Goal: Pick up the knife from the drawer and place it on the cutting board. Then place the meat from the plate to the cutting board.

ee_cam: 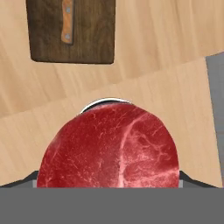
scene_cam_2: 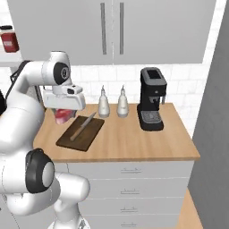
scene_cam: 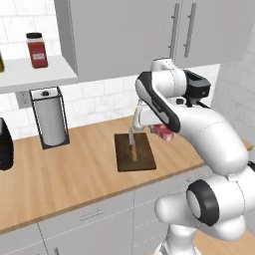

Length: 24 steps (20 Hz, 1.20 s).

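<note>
The knife (scene_cam_2: 83, 125) already lies on the cutting board (scene_cam_2: 81, 133), so the step in hand is moving the meat (ee_cam: 109, 146). The meat is off its plate (ee_cam: 105, 102), held above the counter (scene_cam_2: 134, 138) just beside the board. The fingers are closed on either side of the meat, and hold it up. What is left is carrying the slab over the board, then setting it beside the knife.
</note>
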Available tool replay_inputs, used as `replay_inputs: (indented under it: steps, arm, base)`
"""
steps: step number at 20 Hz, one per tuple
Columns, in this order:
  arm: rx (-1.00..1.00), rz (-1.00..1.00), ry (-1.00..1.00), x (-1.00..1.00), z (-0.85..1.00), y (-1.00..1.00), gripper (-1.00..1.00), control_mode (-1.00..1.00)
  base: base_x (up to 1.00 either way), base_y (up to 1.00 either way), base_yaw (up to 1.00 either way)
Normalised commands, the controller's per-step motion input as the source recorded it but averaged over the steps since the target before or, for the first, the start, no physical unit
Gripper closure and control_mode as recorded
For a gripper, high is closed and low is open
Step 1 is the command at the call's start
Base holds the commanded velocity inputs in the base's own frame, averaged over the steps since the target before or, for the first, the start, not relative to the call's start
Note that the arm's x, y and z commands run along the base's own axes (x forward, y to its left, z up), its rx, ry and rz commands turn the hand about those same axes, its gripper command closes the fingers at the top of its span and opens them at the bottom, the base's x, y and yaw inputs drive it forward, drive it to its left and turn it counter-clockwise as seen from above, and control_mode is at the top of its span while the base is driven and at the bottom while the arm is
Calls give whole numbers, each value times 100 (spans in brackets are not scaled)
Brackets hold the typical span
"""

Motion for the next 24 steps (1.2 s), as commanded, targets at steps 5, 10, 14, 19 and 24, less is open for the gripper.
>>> replay_inputs:
  steps: [5, 10, 14, 19, 24]
  arm:
    - [0, 5, 0, 8, -3, -2, 100, -100]
    - [1, -3, 5, 77, -79, -16, 100, -100]
    - [4, -10, 5, 100, -100, -2, 100, -100]
    - [6, -11, 0, 91, -98, 0, 100, -100]
    - [0, -9, 0, 62, -79, 0, 100, -100]
  base:
    - [22, -6, 18]
    - [0, 0, 0]
    - [0, 0, 0]
    - [0, 0, 0]
    - [0, 0, 0]
